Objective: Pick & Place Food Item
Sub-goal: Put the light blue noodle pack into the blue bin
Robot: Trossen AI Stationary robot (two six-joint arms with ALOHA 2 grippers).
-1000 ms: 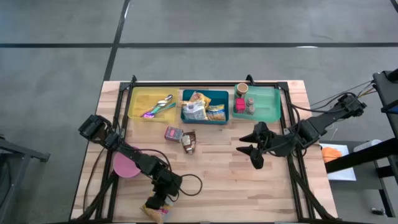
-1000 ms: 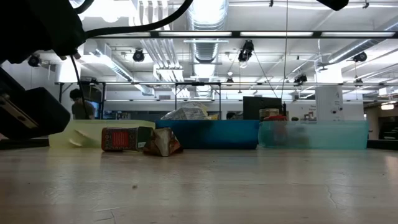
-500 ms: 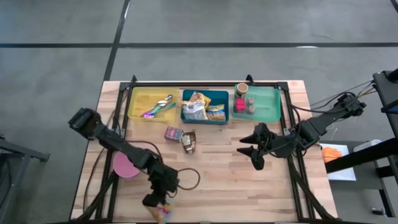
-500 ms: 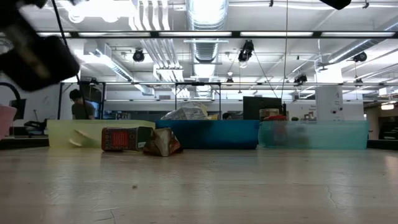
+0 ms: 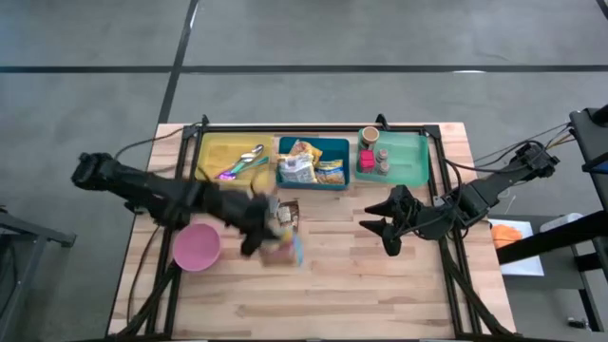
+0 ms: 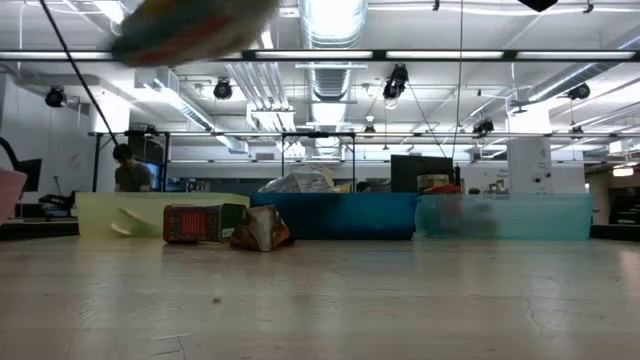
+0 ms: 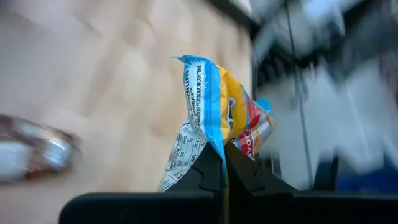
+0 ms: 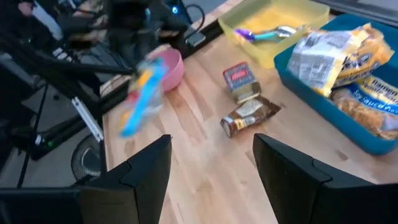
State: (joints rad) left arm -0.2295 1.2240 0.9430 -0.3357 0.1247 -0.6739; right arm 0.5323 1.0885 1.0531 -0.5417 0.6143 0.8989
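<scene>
Left gripper [image 7: 217,180] pinched tight on a snack bag [image 7: 214,130], blue, yellow and white wrapper, gripped at its lower edge and standing up between the fingers. In the high view, left gripper [image 5: 255,226] blurred over the table's middle, bag [image 5: 285,249] hanging just beside it above the wood, close to the brown packet [image 5: 289,215]. In the low view, bag [image 6: 190,28] a blur high up, clear of the table [image 6: 330,300]. In the right wrist view, bag [image 8: 140,99] in the air next to the pink bowl [image 8: 169,67].

Pink bowl [image 5: 197,247] on the table's left part, near the left arm.

Right gripper [image 5: 385,228] at the table's right side, jaws parted about halfway, holding nothing; own fingers [image 8: 143,171] set apart over bare wood.

Loose on the table past the bag: red packet [image 5: 264,203] and brown packet, touching or nearly so, just in front of the bins.

Far edge, three bins in a row: yellow bin [image 5: 207,161] with spoons [image 5: 242,161], blue bin [image 5: 312,180] with bagged snacks [image 5: 300,163], green bin [image 5: 408,161] with a red box [image 5: 366,161] and small jars [image 5: 382,160].

Person [image 6: 125,168] in the room behind, far off.
</scene>
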